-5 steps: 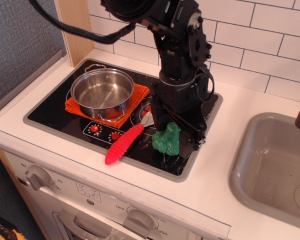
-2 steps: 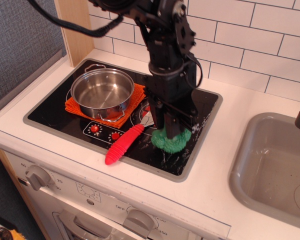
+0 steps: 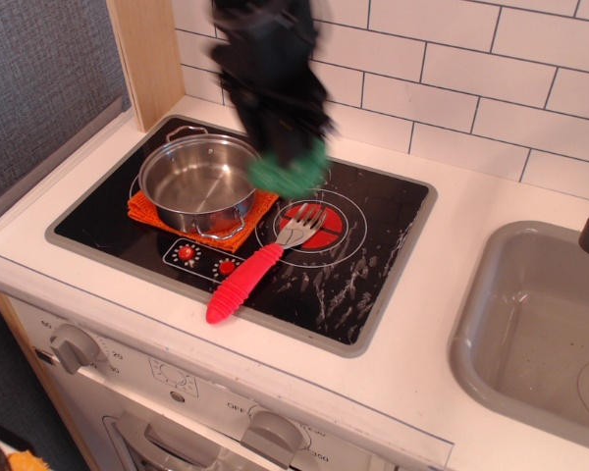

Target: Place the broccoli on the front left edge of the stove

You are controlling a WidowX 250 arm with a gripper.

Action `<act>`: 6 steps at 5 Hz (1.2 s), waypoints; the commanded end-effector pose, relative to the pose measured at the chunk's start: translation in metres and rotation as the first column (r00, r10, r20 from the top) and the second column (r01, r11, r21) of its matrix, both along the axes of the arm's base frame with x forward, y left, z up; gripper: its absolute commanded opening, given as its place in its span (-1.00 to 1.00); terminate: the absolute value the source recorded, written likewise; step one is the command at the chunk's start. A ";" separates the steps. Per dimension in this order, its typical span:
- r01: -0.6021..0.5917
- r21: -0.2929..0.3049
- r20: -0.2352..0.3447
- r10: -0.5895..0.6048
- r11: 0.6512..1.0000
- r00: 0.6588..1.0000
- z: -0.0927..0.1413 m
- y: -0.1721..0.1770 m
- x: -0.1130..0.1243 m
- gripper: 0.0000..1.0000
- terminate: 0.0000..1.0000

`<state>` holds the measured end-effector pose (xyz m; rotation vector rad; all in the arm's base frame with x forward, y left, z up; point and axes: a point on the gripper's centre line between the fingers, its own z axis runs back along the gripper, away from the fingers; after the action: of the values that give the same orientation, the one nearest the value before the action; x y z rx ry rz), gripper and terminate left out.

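The green bumpy broccoli (image 3: pixel 290 172) hangs in my gripper (image 3: pixel 287 157), lifted above the black stove (image 3: pixel 373 255) near the right rim of the steel pot (image 3: pixel 200 183). The arm is motion-blurred, so the fingers are hard to make out, but they are shut on the broccoli. The stove's front left corner (image 3: pixel 74 234) lies left of the two red knob marks (image 3: pixel 204 258).
The pot sits on an orange cloth (image 3: pixel 260 206) on the left burner. A fork with a red ribbed handle (image 3: pixel 243 283) lies across the stove's front middle, tines on the right burner. A grey sink (image 3: pixel 540 329) is at the right. Tiled wall behind.
The gripper closed on the broccoli at the stove's front right, lifted it, and carried it up and left toward the pot. The fork's tines are now uncovered.
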<state>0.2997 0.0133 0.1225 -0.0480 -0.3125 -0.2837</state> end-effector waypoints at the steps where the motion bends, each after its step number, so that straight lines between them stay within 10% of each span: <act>1: -0.362 0.097 0.008 0.363 0.927 0.932 0.007 0.087 -0.039 -1.00 -1.00; 3: -0.459 0.101 -0.056 0.466 0.883 0.883 -0.020 0.165 -0.049 -1.00 -1.00; 6: -0.450 0.104 -0.134 0.461 0.887 0.877 -0.062 0.165 -0.040 -1.00 -1.00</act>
<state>0.2695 0.1821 0.0458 0.0499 -0.1200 0.1855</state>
